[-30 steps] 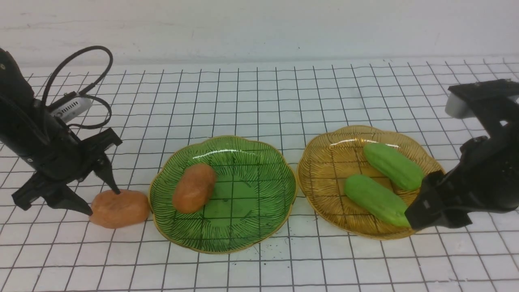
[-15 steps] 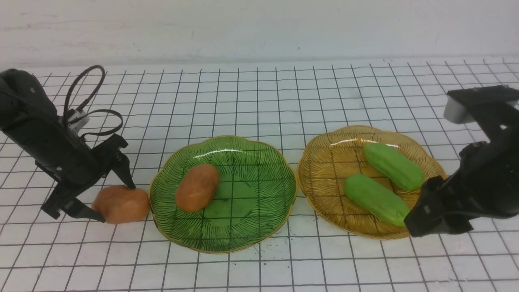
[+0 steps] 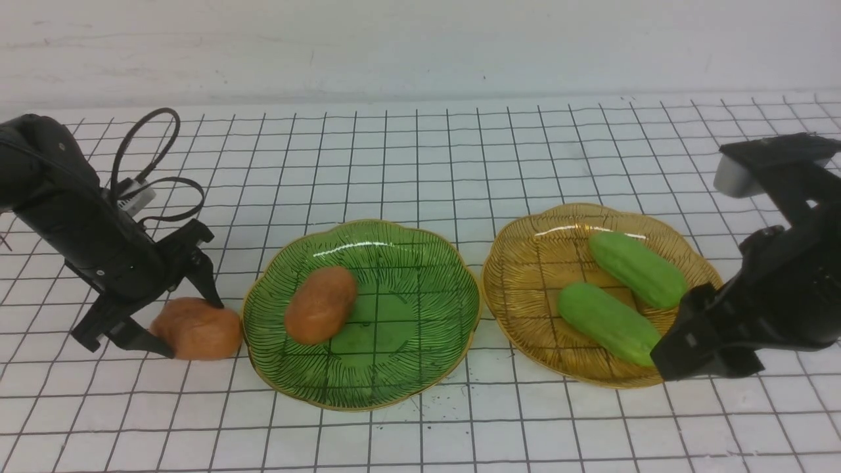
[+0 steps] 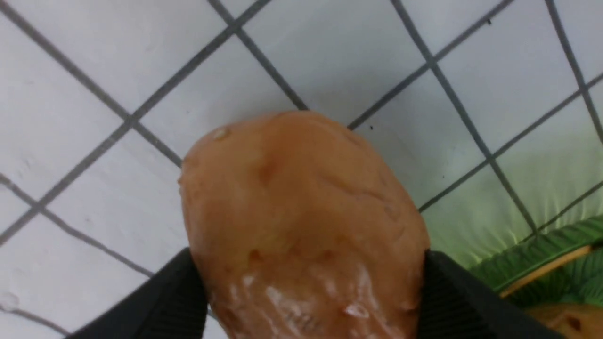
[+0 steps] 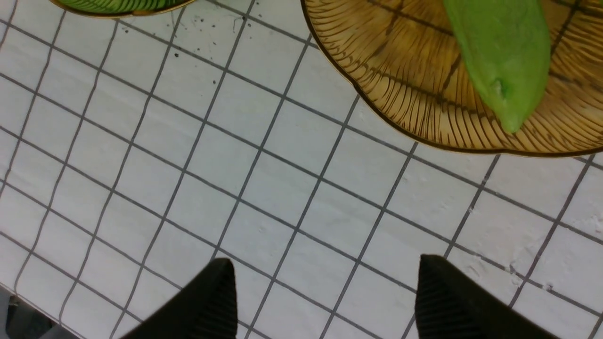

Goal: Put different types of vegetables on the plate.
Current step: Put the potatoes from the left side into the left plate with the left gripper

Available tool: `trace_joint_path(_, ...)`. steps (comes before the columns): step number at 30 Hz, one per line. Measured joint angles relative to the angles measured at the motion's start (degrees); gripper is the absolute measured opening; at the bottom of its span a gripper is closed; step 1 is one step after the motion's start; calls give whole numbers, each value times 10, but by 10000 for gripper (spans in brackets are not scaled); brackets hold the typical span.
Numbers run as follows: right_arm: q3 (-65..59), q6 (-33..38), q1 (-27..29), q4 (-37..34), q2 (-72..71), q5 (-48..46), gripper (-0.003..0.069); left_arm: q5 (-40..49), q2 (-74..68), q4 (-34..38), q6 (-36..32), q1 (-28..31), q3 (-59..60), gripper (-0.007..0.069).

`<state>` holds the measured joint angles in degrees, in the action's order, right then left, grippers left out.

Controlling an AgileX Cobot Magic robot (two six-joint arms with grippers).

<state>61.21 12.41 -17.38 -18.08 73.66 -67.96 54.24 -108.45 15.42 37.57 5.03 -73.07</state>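
Front view: on the gridded table (image 3: 420, 164) before a pale wall (image 3: 420, 46), the left gripper (image 3: 189, 328) pinches a potato (image 3: 204, 332) beside the green plate (image 3: 407, 315), and the right gripper (image 5: 325, 287) hangs spread by the amber plate (image 3: 525, 263).

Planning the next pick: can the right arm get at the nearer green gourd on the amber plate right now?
Probably yes. The right tool is open just beside the nearer gourd, at the near right rim of the amber plate, with nothing between them.
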Motion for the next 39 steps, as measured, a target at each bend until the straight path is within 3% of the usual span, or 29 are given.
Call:
trace_joint_path(6,0,0,0,0,0,0,464,63,-1,-59,-66,0,-71,506)
trace_joint_path(10,0,0,0,-1,0,1,464,135,0,-59,-172,-9,-166,506)
trace_joint_path(17,0,0,0,-2,0,1,464,151,18,-45,-254,-51,-246,506)
trace_joint_path(23,0,0,0,-2,0,1,464,161,18,-21,-326,-162,-252,506)
trace_joint_path(32,0,0,0,-2,0,2,464,161,-24,-69,-340,-260,-252,506)
trace_joint_path(39,0,3,0,-2,0,2,459,161,-50,-93,-342,-291,-252,506)
